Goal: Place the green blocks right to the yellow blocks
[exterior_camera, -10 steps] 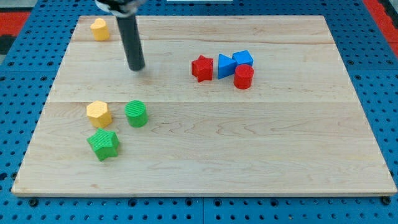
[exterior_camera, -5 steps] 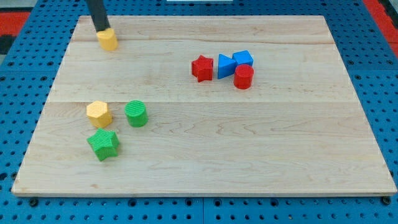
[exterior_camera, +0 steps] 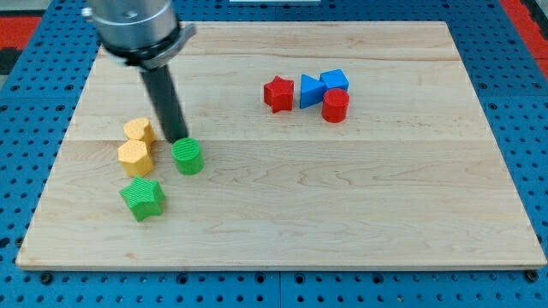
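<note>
Two yellow blocks sit at the board's left: a smaller yellow block [exterior_camera: 138,131] just above a yellow hexagonal block [exterior_camera: 135,157], touching it. A green cylinder [exterior_camera: 187,156] stands to the right of the hexagonal one, a small gap between them. A green star block [exterior_camera: 142,198] lies below the yellow hexagonal block. My tip [exterior_camera: 180,138] is at the top edge of the green cylinder, right of the upper yellow block.
A cluster sits at the upper right: a red star block [exterior_camera: 278,93], a blue triangular block [exterior_camera: 311,90], a blue cube [exterior_camera: 335,82] and a red cylinder [exterior_camera: 335,105]. The wooden board [exterior_camera: 342,197] lies on a blue pegboard.
The upper yellow block has been pushed from the board's top left down to just above the yellow hexagonal block. My tip moved down and right to the green cylinder.
</note>
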